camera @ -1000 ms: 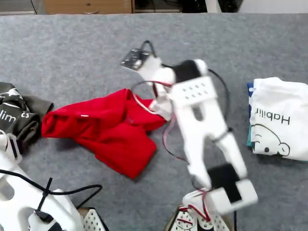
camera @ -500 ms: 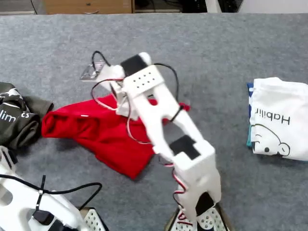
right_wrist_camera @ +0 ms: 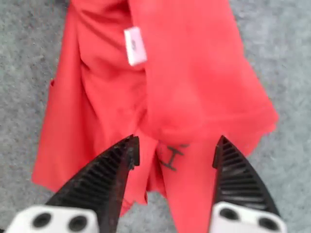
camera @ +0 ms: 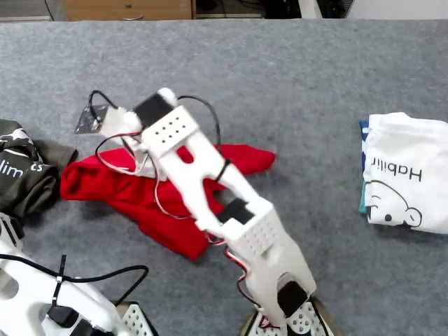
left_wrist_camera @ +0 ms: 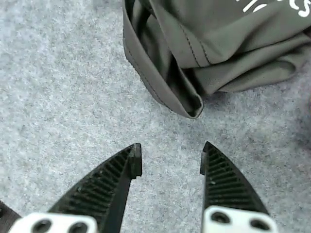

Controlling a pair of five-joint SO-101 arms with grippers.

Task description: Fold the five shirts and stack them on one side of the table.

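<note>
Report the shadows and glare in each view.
High view: even light, no glare; a soft shadow rims the red shirt on the grey table, on the side toward the arm bases. Left wrist view: deep shadow inside the dark shirt's folds, a faint one beneath its edge. Right wrist view: the red shirt is shaded only in its creases; its white label is the brightest spot.

Red shirt crumpled, unfolded, sprawled left of centre on grey worktop. Dark grey shirt bunched at left edge, white print showing. White printed shirt folded at right edge, atop blue and teal layers.
</note>
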